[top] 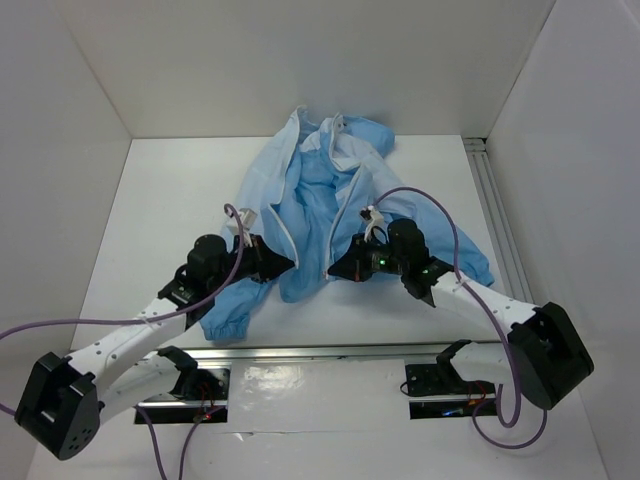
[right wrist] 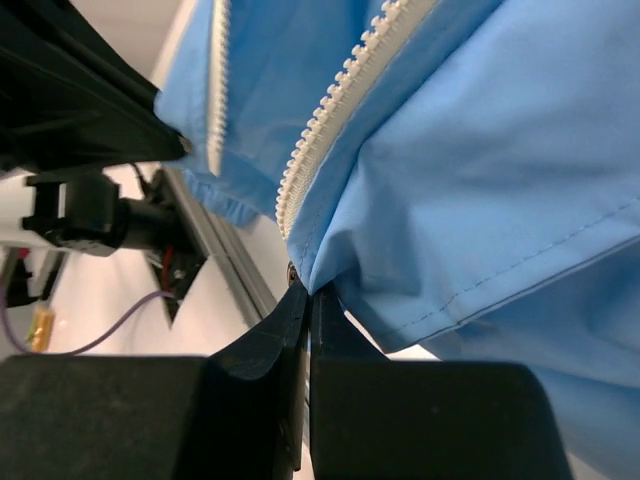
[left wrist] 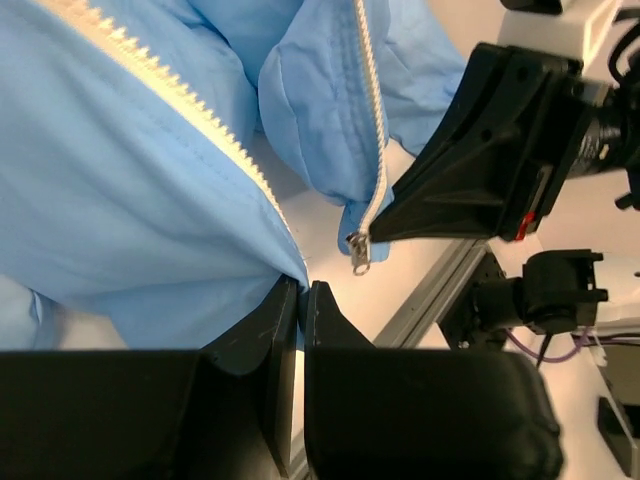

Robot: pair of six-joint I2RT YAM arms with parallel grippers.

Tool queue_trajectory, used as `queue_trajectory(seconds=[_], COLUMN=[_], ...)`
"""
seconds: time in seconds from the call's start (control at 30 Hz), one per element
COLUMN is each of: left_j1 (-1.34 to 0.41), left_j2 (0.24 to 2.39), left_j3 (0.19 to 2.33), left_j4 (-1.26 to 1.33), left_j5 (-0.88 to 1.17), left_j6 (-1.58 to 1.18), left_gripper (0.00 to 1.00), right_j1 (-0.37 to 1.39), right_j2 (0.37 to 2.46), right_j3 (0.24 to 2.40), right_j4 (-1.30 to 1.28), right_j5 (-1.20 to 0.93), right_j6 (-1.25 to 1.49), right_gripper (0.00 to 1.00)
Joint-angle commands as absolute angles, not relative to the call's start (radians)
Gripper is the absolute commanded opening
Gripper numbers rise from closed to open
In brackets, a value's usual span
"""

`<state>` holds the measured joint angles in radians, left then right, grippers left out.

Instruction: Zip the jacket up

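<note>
**Left gripper** (left wrist: pixel 302 298): fingers pressed together, clamping the bottom corner of one front panel of the jacket (top: pixel 320 190), right at the lower end of that panel's zipper strip (left wrist: pixel 170 100). In its wrist view the cream-white teeth run diagonally up and away from the pinch.

**Right gripper** (right wrist: pixel 306 298): fingers likewise clenched, on the hem corner of the other front panel, where a second toothed strip (right wrist: pixel 340 95) ends. In the left wrist view, a small metal slider (left wrist: pixel 358 250) hangs at the foot of this strip, just beside the black fingertip.

**Both grippers**: near each other, tips facing, with a gap between them. The held corners are not joined.

**Jacket**: light blue, of thin fabric with visible seams.
- It lies front-up in the middle of the white table (top: pixel 160 200).
- The collar (top: pixel 345 140) is at the far end and the hem is towards the arms.
- The front is open, the two zipper halves spreading apart.
- One sleeve trails down beside the left arm, ending in a gathered cuff (top: pixel 225 322) close to the metal rail (top: pixel 320 352).
</note>
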<state>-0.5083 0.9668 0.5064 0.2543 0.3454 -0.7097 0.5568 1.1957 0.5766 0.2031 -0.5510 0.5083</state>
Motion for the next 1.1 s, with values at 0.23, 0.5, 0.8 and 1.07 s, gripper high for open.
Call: queue_trajectory(seconds=[0.23,0.5,0.8,1.07], left_j1=[-0.574,-0.583,-0.583,-0.583], left_j2=[0.860,0.881,0.890,0.910], left_j3=[0.370,0.293,0.284,0.284], left_j4=[0.575,0.761,0.804,0.825], left_j5=[0.242,0.252,0.328,0.368], left_j6=[-0.663,-0.750,-0.772,-0.795], left_gripper=[0.00,0.00,0.00,0.00], right_j1=[0.534,0.568,0.595,0.595], right_j2=[1.200,1.238,1.290,1.310], right_j3=[0.531,0.534,0.534,0.543], right_j4=[0.465,0.575,0.689,0.710], right_j5=[-0.785,-0.805,-0.825,-0.834], right_j6=[0.532,0.595,0.640,0.649], right_gripper=[0.00,0.00,0.00,0.00])
